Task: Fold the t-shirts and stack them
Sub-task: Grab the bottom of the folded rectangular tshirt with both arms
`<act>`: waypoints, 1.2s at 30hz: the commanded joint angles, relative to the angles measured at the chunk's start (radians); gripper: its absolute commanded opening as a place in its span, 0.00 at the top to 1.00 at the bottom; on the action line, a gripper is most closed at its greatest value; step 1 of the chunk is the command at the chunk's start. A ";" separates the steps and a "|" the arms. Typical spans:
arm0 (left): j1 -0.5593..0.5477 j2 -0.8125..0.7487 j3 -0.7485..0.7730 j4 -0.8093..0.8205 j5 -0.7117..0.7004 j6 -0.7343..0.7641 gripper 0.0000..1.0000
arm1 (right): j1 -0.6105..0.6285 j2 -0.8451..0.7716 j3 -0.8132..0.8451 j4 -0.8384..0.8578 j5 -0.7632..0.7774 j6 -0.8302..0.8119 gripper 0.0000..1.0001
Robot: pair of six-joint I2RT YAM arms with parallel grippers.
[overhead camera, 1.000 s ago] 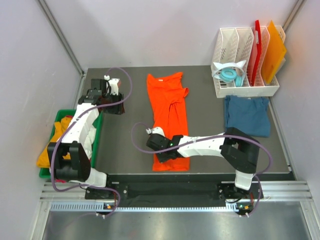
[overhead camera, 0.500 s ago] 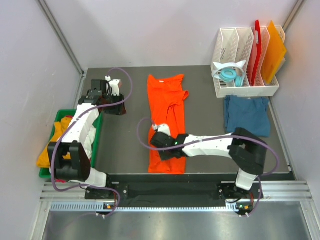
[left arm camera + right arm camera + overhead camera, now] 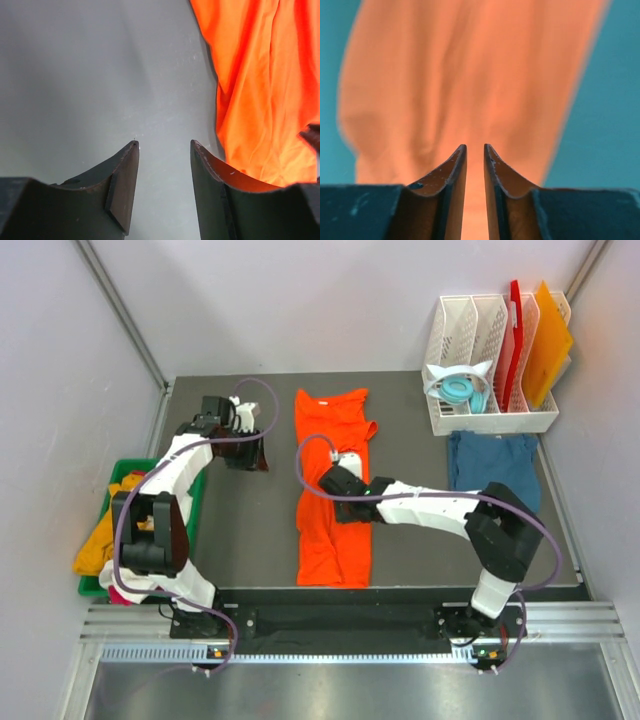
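barely parted right tool (image 3: 475, 146) over t-shirt (image 3: 470, 75)

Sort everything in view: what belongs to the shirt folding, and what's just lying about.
For the job:
orange t-shirt
teal-blue t-shirt
yellow-orange shirt in the green bin

Lying about:
white rack
headphones
red board
orange board

Robot lab cell, grey walls (image 3: 330, 300), aluminium rail (image 3: 350, 650)
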 commanded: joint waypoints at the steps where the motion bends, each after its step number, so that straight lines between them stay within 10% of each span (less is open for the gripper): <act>1: 0.001 -0.023 0.068 0.068 -0.030 -0.043 0.50 | -0.215 -0.152 0.016 0.052 0.051 -0.061 0.78; 18: -0.025 0.209 0.215 0.022 0.025 -0.063 0.53 | -0.479 0.529 0.997 -0.181 -0.246 -0.313 1.00; 25: -0.025 0.213 0.218 -0.002 -0.009 -0.033 0.53 | -0.508 0.638 1.063 -0.168 -0.338 -0.267 1.00; 36: -0.025 0.242 0.230 -0.013 -0.007 -0.036 0.53 | -0.518 0.532 0.715 -0.179 -0.311 -0.208 1.00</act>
